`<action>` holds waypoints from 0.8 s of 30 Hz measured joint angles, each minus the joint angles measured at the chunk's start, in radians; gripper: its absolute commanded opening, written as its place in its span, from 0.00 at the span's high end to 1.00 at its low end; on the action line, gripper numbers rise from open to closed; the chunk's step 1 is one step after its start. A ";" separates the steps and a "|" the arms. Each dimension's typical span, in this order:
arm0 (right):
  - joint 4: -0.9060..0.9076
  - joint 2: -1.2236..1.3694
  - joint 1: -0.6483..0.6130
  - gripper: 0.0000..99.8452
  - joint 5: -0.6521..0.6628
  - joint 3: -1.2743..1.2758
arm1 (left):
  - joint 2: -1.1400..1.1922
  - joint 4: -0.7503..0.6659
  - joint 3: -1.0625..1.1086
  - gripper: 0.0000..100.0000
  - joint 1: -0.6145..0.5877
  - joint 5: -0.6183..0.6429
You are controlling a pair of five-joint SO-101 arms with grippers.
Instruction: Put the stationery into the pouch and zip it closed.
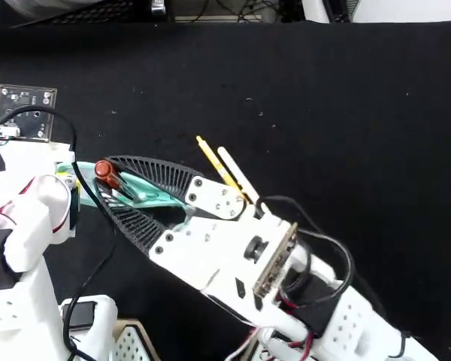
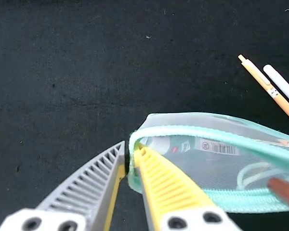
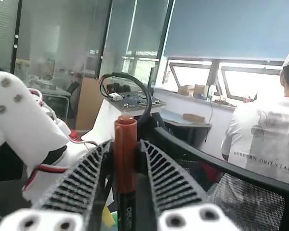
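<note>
A teal mesh pouch [image 1: 146, 197] lies on the black table, its mouth open. My left gripper [image 1: 75, 180] is shut on the pouch's end; in the left wrist view its grey and yellow fingers [image 2: 159, 178] pinch the teal zipper edge [image 2: 131, 166]. My right gripper [image 3: 125, 144] is shut on a brown-red marker [image 3: 125, 159], which it holds over the pouch near the left gripper [image 1: 105, 173]. The marker's tip [image 2: 284, 190] sits at the pouch opening [image 2: 221, 159]. A white labelled item [image 2: 183, 144] lies inside the pouch. An orange pen [image 1: 214, 159] and a white pen [image 1: 237, 173] lie on the table beyond it.
A small circuit board [image 1: 26, 113] sits at the table's left edge with a black cable running to the left arm. The right arm's white body [image 1: 233, 256] crosses the front of the table. Open black tabletop [image 1: 323, 113] stretches behind and to the right.
</note>
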 measured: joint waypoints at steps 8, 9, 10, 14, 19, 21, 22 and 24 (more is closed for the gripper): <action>-0.049 0.017 0.012 0.99 0.003 0.132 | 0.000 0.000 0.000 0.97 0.000 0.000; -0.049 0.015 0.023 0.99 0.003 0.132 | 0.000 0.000 0.000 0.97 0.000 0.000; -0.058 0.015 0.035 0.99 0.002 0.132 | 0.000 0.000 0.000 0.97 0.000 0.000; -0.081 0.021 0.061 0.99 0.000 0.149 | 0.000 0.000 0.000 0.97 0.000 0.000; 0.031 0.023 0.064 0.91 0.002 0.178 | 0.000 0.000 0.000 0.97 0.000 0.000; 0.141 0.023 0.064 0.80 0.003 0.176 | 0.000 0.000 0.000 0.97 0.000 0.000; 0.213 0.023 0.064 0.75 0.003 0.160 | 0.000 0.000 0.000 0.97 0.000 0.000; 0.374 0.023 0.066 0.72 0.002 0.091 | 0.000 0.000 0.000 0.97 0.000 0.000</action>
